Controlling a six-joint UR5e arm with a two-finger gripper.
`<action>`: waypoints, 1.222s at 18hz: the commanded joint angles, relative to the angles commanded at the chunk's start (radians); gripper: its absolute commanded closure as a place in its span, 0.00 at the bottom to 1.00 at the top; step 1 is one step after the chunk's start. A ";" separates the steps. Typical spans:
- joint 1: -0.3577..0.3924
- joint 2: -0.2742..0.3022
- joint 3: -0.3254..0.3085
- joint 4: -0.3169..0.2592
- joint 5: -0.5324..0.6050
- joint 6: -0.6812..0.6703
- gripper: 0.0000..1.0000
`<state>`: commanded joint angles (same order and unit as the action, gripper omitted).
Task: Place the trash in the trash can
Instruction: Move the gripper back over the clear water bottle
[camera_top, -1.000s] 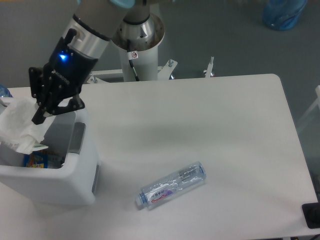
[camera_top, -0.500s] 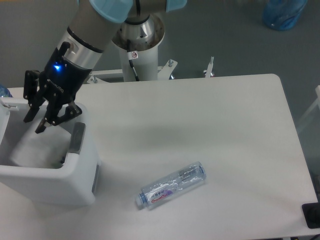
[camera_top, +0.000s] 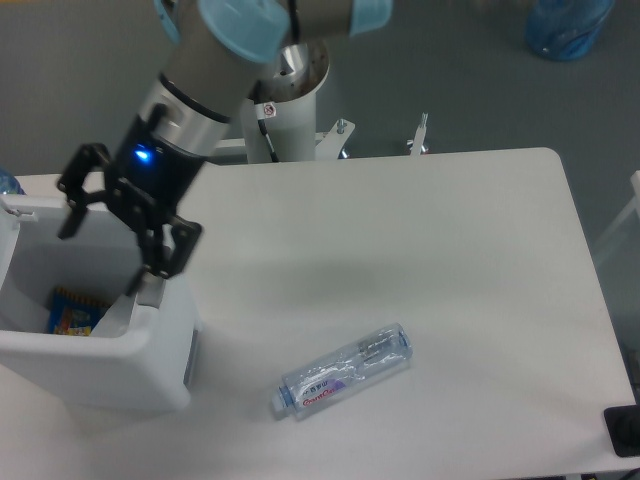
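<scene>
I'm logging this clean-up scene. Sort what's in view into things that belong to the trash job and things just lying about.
Part of the job:
- clear plastic bottle with white-and-purple label, lying on the table
- white boxy plastic bin
- open black two-finger gripper above the bin

Just there:
- white table
- colourful packet inside the bin
- blue object on the floor

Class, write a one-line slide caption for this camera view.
Open gripper above the trash can; bottle lies on the table.

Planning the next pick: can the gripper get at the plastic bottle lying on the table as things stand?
Probably yes. The gripper is open and empty above the trash can, and the plastic bottle lies on its side on bare table with nothing near it or between them.
</scene>
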<state>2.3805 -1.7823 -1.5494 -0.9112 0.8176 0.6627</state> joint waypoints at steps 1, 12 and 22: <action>0.026 -0.015 0.011 0.000 0.002 0.002 0.00; 0.086 -0.227 0.094 0.012 0.242 0.208 0.00; 0.085 -0.290 0.078 0.069 0.294 0.248 0.00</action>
<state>2.4651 -2.0724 -1.4711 -0.8421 1.1121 0.9111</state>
